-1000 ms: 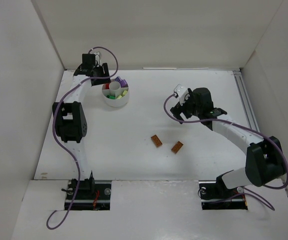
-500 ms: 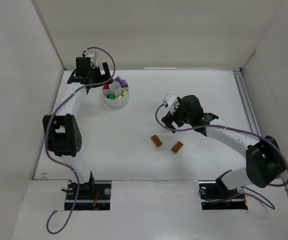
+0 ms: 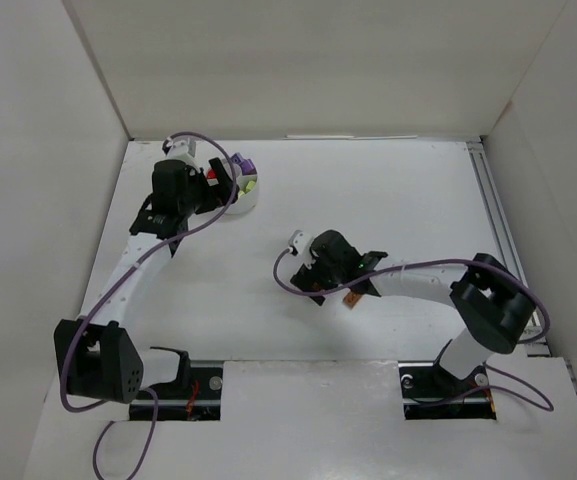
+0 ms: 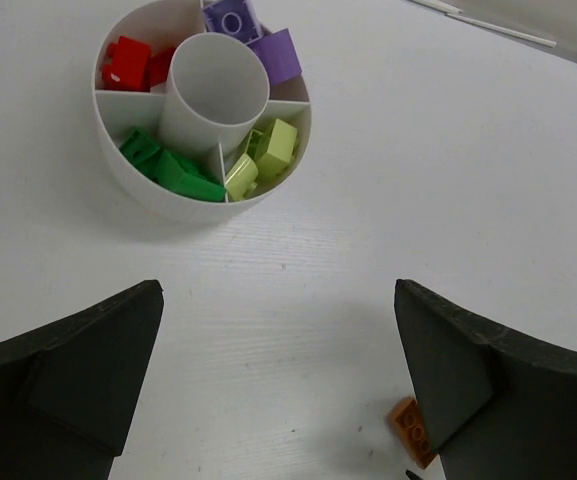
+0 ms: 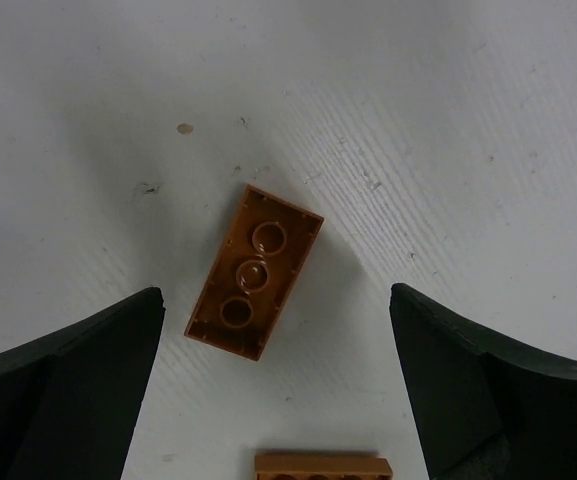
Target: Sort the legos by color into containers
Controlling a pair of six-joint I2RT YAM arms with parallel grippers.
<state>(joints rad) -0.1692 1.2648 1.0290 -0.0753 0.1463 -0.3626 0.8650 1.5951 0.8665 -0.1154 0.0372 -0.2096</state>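
The right hand (image 5: 278,340) has swung nearer and leftward to hang, spread apart, over the small orange-brown plastic brick (image 5: 254,271) lying underside-up on the white worktop (image 3: 398,190); a grasp looks next. The left hand (image 4: 278,380), also apart, has backed off the round white divided dish (image 4: 128,180) at far left.

This looks like a robot lab. I work on a white table (image 3: 398,190) boxed in by plain white walls (image 3: 298,70), with my two arms (image 3: 423,280) bolted to its near edge.

Bright, even light; soft shadows
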